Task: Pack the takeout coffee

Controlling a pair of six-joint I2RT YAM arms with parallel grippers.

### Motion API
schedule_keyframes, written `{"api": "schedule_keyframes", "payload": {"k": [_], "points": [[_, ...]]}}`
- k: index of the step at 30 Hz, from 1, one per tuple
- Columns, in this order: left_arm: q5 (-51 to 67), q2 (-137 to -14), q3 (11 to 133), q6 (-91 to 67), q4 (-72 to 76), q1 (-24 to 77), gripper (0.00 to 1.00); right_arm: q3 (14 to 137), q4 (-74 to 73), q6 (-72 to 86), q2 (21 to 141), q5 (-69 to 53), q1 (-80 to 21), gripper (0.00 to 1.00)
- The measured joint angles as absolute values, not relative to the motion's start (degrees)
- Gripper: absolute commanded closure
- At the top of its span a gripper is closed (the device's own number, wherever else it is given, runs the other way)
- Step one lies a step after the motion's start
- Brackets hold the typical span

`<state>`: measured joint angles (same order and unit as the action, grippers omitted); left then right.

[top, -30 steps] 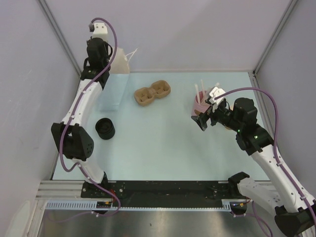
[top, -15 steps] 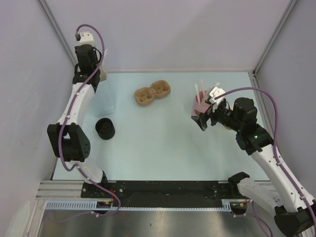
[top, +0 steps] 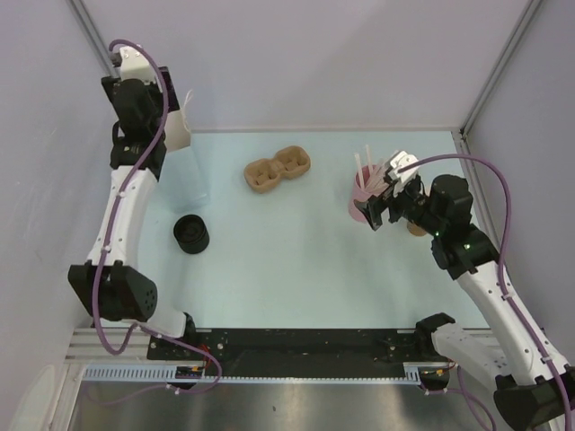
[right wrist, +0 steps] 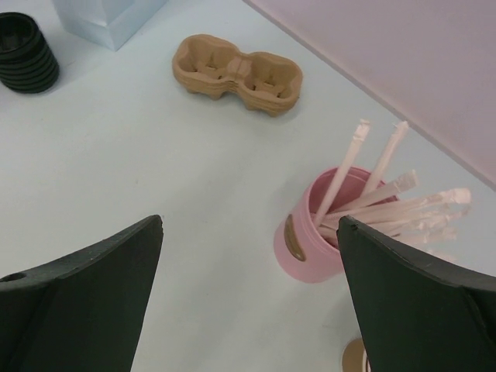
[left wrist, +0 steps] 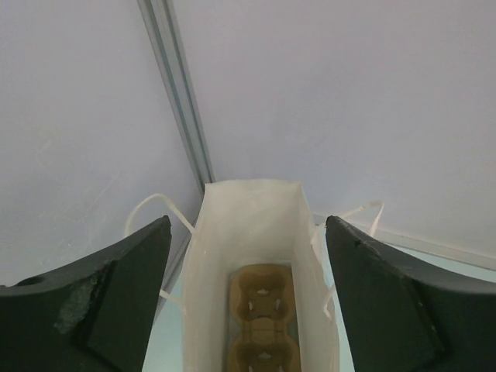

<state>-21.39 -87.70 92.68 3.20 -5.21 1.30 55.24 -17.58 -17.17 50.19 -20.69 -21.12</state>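
Note:
My left gripper [left wrist: 248, 225] is open and hangs high above a white paper bag [left wrist: 248, 209] in the far left corner. A brown cup carrier [left wrist: 263, 325] lies flat on the bag's bottom. My right gripper [right wrist: 249, 221] is open over the table next to the pink cup of straws [right wrist: 310, 248]. Only a sliver of a tan cup [right wrist: 355, 358] shows beside the pink cup, under my right arm [top: 415, 226]. I cannot tell whether it is the takeout coffee cup. A stack of black lids [top: 190, 233] sits near the left.
A second brown carrier [top: 278, 169] lies at the back middle of the table. The bag [top: 184, 135] stands against the left wall post. Grey walls close in the back and both sides.
My left gripper has opened and risen up and to the left, off the bag's mouth. My right gripper has shifted slightly toward the pink cup.

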Motion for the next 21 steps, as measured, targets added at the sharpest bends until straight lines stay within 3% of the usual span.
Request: {"api": "schedule_keyframes", "payload": {"k": [9,16,21], "points": [[-9.7,-72.3,90.2,2.9,-10.9,1.3,0.01,57.6,-16.4,-14.0,52.1,-15.7,-6.9,0.00],[6.5,-49.1,68.4,5.5,-11.6,8.0,0.01,63.1,-18.2,-9.1,60.1,-13.6,7.7,0.08],[12.5,-43.7,55.0,10.4,-12.1,16.1,0.01,63.6,-21.8,-6.1,65.3,-13.2,13.4,0.18]]}}
